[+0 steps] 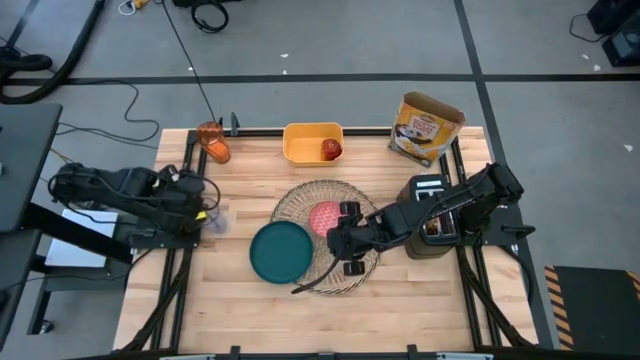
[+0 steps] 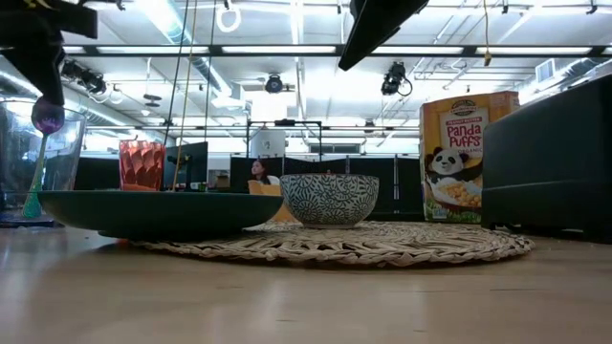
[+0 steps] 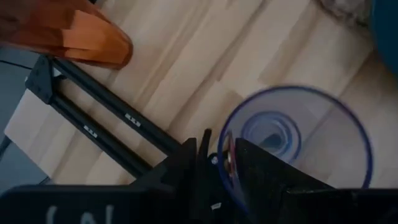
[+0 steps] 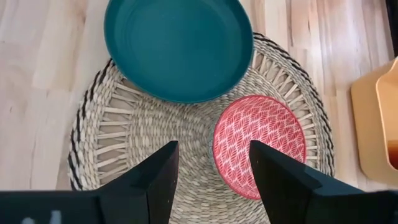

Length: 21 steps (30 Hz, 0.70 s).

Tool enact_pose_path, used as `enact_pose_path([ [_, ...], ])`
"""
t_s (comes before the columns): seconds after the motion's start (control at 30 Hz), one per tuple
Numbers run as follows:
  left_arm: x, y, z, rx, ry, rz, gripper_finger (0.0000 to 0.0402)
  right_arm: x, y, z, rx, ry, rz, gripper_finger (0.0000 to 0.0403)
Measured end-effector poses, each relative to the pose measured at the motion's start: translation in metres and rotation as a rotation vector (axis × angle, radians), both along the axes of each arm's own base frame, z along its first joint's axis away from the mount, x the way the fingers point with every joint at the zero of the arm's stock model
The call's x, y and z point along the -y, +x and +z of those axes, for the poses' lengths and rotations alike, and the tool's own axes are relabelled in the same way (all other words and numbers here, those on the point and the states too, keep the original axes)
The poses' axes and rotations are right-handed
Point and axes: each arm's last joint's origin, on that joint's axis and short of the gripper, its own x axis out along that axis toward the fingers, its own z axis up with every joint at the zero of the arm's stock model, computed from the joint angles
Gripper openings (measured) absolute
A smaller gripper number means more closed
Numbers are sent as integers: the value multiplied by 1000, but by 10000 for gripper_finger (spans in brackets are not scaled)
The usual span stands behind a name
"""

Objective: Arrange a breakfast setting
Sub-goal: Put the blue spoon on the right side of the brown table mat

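The round straw placemat (image 1: pixel 325 268) lies mid-table. The pink bowl (image 1: pixel 325 216) stands on it; it also shows in the right wrist view (image 4: pixel 258 143). The teal plate (image 1: pixel 281 251) lies with its right part on the mat's left edge and the rest on the table. My right gripper (image 4: pixel 211 155) is open and empty, above the mat beside the bowl. My left gripper (image 3: pixel 224 165) at the table's left is at a utensil that stands in a clear blue-rimmed glass (image 3: pixel 298 143). The orange cup (image 1: pixel 213 143) stands far left. The red apple (image 1: pixel 331 150) lies in the yellow tub (image 1: pixel 305 143). I cannot make out the toast or the blue utensil. My left gripper has its fingertips at the top of that utensil. The glass is upright, and in the low view (image 2: pixel 43 162) its base seems to stand on the table.
A black toaster (image 1: pixel 430 215) stands right of the mat under the right arm. A cereal box (image 1: pixel 428 125) stands at the far right. Bare wood lies along the near edge (image 1: pixel 320 320). A person (image 2: pixel 258 172) shows far behind the table.
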Motion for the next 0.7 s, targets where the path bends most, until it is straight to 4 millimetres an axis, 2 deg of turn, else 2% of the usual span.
enact_pose_path([
  [0.2, 1, 0, -14, -71, -13, -22, 119, 4, 2, 0, 4, 6, -20, 205],
  [0.37, 1, 1, -16, -63, -14, -22, 106, 10, 4, 1, 15, 9, -36, 204],
  [0.5, 2, 3, -15, -39, -19, -22, 81, 14, 6, 1, 16, 10, -47, 204],
  [0.7, 2, 4, -15, -47, -11, -45, 20, 16, 6, 1, 15, 15, -49, 204],
])
